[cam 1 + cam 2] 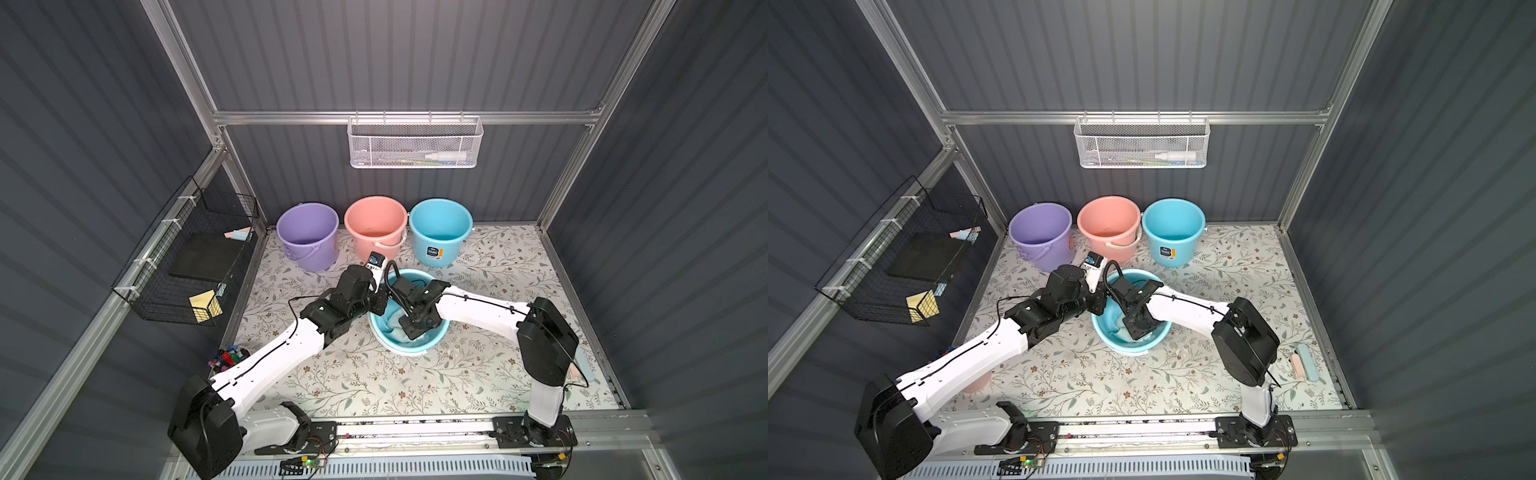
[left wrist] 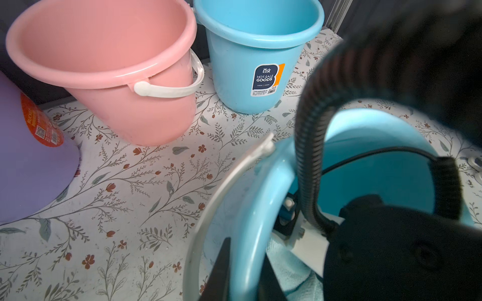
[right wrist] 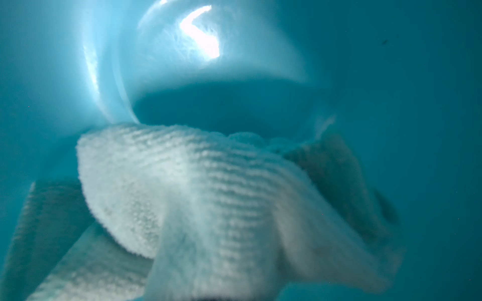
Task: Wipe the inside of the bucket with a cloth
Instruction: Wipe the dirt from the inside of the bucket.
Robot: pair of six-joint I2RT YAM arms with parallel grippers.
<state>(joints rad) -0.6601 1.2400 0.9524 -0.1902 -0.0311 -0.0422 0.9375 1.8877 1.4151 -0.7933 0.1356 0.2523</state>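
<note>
The wiping step itself is judged to be in hand. The sky-blue plastic bucket (image 1: pixel 441 331) is found mid-worktop, in front of a row of three upright buckets, well apart from the purple one (image 1: pixel 307 232) and nearer the pink one (image 1: pixel 376 222) and the blue one (image 1: pixel 440 228). It appears tipped toward the robot. The floral-patterned worktop (image 1: pixel 374 386) is otherwise bare around it.

The left hand (image 2: pixel 243 276) is closed narrowly on the bucket's rim, one finger inside and one outside, so the bucket is braced. The right hand (image 1: pixel 409 326) is sunk inside the bucket. Its fingers are hidden, but it is closed fully, and the pale ribbed cloth (image 3: pixel 195 195) is seen fanning out from it against the inner wall, so the cloth is judged to be gripped.

For the next move, the cloth would need to be swept around the wall and base under steady pressure, while the rim is kept clamped so that the bucket is not pushed away.
</note>
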